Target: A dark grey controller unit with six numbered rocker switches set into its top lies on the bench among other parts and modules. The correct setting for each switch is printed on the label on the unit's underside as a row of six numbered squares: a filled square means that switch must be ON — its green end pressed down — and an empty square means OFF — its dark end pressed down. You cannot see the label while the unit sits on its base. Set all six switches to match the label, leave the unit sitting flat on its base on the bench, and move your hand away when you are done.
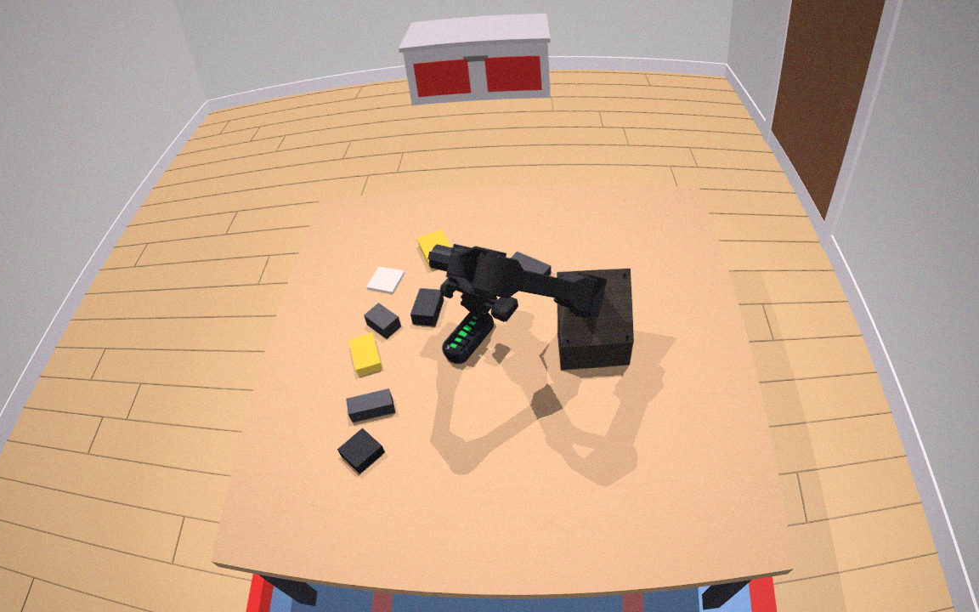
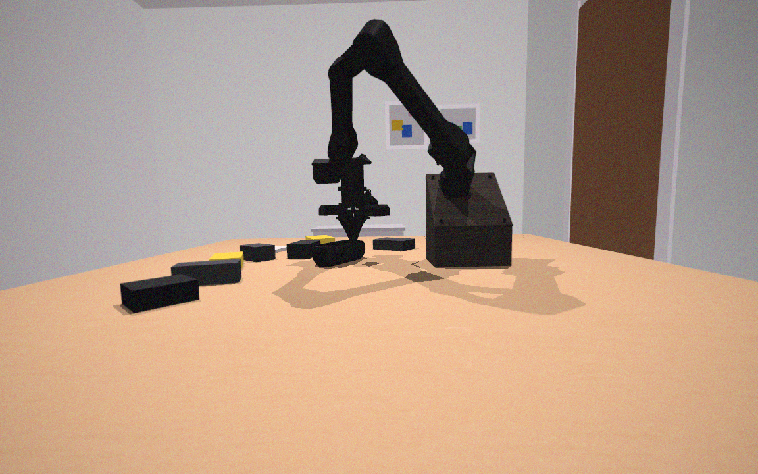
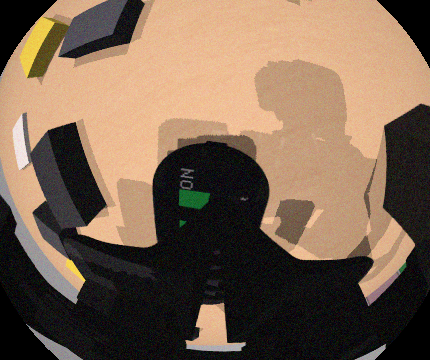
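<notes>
The controller unit (image 1: 458,353) (image 2: 334,253) (image 3: 210,162) is sitting base-down on the desk (image 1: 508,517) (image 2: 370,377) (image 3: 215,90), left of the arm's base block (image 1: 594,356) (image 2: 470,246) (image 3: 415,175). The claw (image 1: 478,310) (image 2: 353,239) (image 3: 221,203), closed and holding nothing, is pointing down at its far end, probably pressing a switch. Green ends are showing; the label is facing down, so correct settings remain unconfirmed. Withdrawing remains.

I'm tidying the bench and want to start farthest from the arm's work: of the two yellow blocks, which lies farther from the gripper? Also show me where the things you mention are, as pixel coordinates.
The yellow block (image 1: 365,353) (image 2: 226,257), between a dark grey block (image 1: 381,320) (image 2: 256,253) and a long grey one (image 1: 370,405) (image 2: 206,272); the other (image 1: 427,241) (image 2: 319,238) is partly under the arm (image 1: 554,285) (image 2: 417,97).
</notes>
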Motion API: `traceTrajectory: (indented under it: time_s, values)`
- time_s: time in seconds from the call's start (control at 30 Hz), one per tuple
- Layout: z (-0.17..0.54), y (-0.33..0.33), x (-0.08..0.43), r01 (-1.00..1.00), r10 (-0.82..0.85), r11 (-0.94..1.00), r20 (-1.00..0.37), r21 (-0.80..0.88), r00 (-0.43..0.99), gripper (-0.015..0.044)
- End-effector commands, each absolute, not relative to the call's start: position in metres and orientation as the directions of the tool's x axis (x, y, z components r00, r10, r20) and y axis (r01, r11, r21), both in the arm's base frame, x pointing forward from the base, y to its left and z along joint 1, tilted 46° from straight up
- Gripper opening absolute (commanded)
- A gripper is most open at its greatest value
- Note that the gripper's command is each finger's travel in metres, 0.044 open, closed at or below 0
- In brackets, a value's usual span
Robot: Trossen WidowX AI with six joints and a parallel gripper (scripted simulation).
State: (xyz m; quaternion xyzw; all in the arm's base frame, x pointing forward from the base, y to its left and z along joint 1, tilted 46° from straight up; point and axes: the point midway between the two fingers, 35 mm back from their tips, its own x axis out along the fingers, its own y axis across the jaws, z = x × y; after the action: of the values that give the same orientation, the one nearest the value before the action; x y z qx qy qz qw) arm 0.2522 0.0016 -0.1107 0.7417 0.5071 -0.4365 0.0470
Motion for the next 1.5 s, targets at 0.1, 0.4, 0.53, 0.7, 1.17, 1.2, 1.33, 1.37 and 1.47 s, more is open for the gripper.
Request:
traceTrajectory:
  time_s: [0.1,0.4,0.53,0.7,1.17,1.2,1.33,1.37,1.47]
  values:
    - [-0.111,0.004,0.250,0.790,0.715,-0.480,-0.692,-0.383,0.099,0.0000]
    - [-0.112,0.005,0.250,0.790,0.715,-0.480,-0.692,-0.383,0.099,0.0000]
    - [-0.105,-0.005,0.251,0.790,0.711,-0.484,-0.696,-0.376,0.104,0.0000]
    - [-0.080,-0.029,0.245,0.790,0.713,-0.481,-0.694,-0.381,0.099,0.0000]
    - [-0.071,-0.014,0.258,0.790,0.715,-0.480,-0.692,-0.382,0.099,0.0000]
    - [-0.073,-0.013,0.258,0.790,0.715,-0.480,-0.692,-0.382,0.099,0.0000]
    - [-0.077,-0.008,0.259,0.790,0.715,-0.480,-0.692,-0.382,0.100,0.0000]
    - [-0.078,-0.007,0.259,0.790,0.715,-0.480,-0.692,-0.382,0.100,0.0000]
    - [-0.082,-0.004,0.260,0.790,0.715,-0.480,-0.692,-0.382,0.100,0.0000]
